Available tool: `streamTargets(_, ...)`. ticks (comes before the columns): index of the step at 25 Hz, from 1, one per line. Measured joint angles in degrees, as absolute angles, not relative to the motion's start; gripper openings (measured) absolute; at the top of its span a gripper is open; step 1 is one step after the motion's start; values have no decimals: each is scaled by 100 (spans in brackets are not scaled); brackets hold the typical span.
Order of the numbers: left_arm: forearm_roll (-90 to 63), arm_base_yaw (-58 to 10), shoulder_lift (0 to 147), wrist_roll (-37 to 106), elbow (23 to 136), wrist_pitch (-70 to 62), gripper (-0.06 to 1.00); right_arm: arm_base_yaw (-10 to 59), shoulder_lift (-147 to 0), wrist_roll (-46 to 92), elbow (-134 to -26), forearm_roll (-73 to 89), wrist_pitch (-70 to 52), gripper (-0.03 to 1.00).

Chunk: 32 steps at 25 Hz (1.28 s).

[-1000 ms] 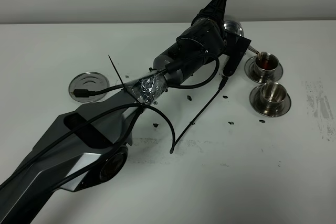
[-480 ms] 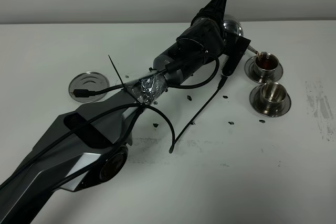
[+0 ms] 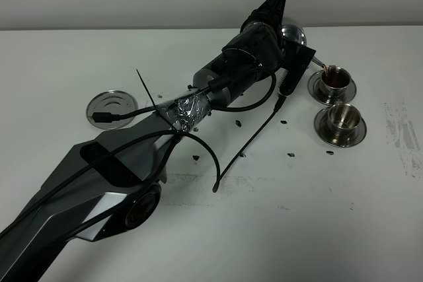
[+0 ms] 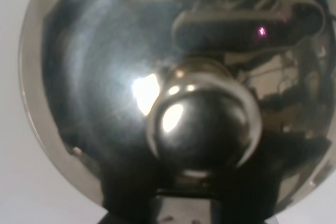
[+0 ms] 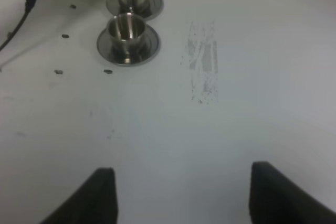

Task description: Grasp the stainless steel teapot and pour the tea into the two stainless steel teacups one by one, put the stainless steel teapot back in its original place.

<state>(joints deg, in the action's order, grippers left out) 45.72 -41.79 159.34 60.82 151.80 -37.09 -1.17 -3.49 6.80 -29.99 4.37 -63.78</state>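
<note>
- Midway through the first pour, judging by the stainless steel teapot (image 3: 293, 34) raised and tipped right of centre at the top of the high view, thin spout aimed at the far teacup (image 3: 332, 78).
- Clamped shut on that teapot with the left gripper (image 3: 299, 59), presumably at the handle; the grip itself is hidden behind the arm (image 3: 231, 77), and the left wrist view is filled by the domed lid and knob (image 4: 202, 124).
- Reddish-brown tea (image 3: 338, 80) already showing in the far teacup, with a thin stream just above its rim.
- Nothing yet in the near teacup (image 3: 344, 117), just below the far one in the frame: second pour left to do.
- Left to do as well: returning the teapot to the round steel disc (image 3: 110, 105), bare at middle left on the counter (image 3: 297, 216), well apart from the cups.
- Right gripper (image 5: 181, 195) idle, fingers spread wide with nothing between them, over bare counter.
</note>
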Motion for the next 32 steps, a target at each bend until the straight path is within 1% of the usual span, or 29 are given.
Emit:
streamTargets(13, 4493, -4179, 15934, 6090, 15180, -3712, 17, -117, -349, 680, -2999, 437, -6378, 53)
streamTargets(19, 4224, -4133, 15934, 5702, 15180, -3813, 17, -117, -349, 680, -2999, 437, -6378, 53)
streamTargets(25, 3874, -4022, 15917, 5505, 15180, -4127, 17, -117, -349, 680, -2999, 437, -6378, 53)
streamTargets(32, 3069, -3940, 15808, 5496, 15180, -4388, 17, -117, -349, 680, -2999, 437, -6378, 53)
